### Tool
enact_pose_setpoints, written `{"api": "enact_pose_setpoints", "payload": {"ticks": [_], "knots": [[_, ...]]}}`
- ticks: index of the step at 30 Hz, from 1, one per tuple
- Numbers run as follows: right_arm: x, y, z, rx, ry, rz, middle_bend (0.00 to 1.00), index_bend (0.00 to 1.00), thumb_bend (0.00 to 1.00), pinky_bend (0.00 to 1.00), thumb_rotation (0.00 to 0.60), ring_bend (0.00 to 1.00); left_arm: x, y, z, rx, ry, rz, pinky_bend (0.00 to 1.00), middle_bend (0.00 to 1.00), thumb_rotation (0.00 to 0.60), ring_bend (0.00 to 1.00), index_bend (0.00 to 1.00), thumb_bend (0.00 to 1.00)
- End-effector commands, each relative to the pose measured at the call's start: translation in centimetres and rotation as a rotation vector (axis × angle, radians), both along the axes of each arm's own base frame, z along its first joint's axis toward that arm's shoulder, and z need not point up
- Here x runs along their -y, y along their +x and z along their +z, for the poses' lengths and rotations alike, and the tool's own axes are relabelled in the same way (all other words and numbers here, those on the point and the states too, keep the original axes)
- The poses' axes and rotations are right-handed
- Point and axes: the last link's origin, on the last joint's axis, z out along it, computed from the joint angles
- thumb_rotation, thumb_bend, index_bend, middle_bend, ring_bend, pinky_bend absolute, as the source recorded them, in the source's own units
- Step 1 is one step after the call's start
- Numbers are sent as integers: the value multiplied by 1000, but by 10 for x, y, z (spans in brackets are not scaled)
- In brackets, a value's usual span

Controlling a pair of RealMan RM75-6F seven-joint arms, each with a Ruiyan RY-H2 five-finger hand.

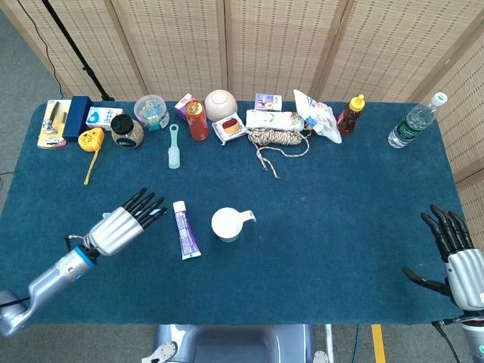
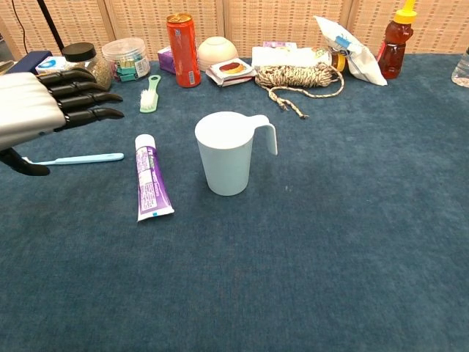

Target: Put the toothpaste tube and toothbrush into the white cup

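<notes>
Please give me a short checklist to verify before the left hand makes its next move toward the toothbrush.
1. Left hand empty, fingers apart: ok.
2. Left hand above the toothbrush: ok; height over it: cannot tell.
3. Toothbrush lies flat, nothing on it: ok, though the hand hides its head end.
4. Toothpaste tube lies apart from the toothbrush: ok.
5. White cup upright, mouth open, nothing visible inside: ok.
6. Right hand open, at the table's far right, away from the cup: ok.
</notes>
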Motion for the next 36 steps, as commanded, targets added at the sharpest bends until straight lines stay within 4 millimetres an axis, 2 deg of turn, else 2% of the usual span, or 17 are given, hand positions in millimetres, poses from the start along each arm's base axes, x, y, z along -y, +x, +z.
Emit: {"api": "enact_pose_setpoints", "payload": {"ticks": [1,5,8,14,23,26,31,36], "knots": [[0,1,0,5,-2,7,0,0,0,0,600,0,-8,13,-22,-36,-22,-22,0,0,600,0,0,81],[-1,0,0,12,-6,7,0,0,0,0,600,0,-11,24,-38,-68,-40,-50,0,0,600,0,0,106],[-1,-1,2,19,-10,6,0,0,0,0,600,0,-12,36,-49,-83,-55,-68,0,0,600,0,0,166],[0,-1,2,22,-10,6,0,0,0,0,600,0,-14,53,-60,-115,-72,-80,1,0,600,0,0,207],[-1,0,5,33,-18,17,0,0,0,0,600,0,-15,67,-79,-166,-94,-82,137,0,600,0,1,244],[-2,0,5,36,-19,21,0,0,0,0,600,0,-14,67,-83,-169,-93,-85,222,28,600,38,77,257],[-2,1,5,39,-17,28,0,0,0,0,600,0,-12,61,-87,-177,-100,-81,378,167,600,177,257,300],[-3,2,5,36,-20,35,0,0,0,0,600,0,-10,53,-89,-174,-104,-76,458,302,600,293,404,343]]}}
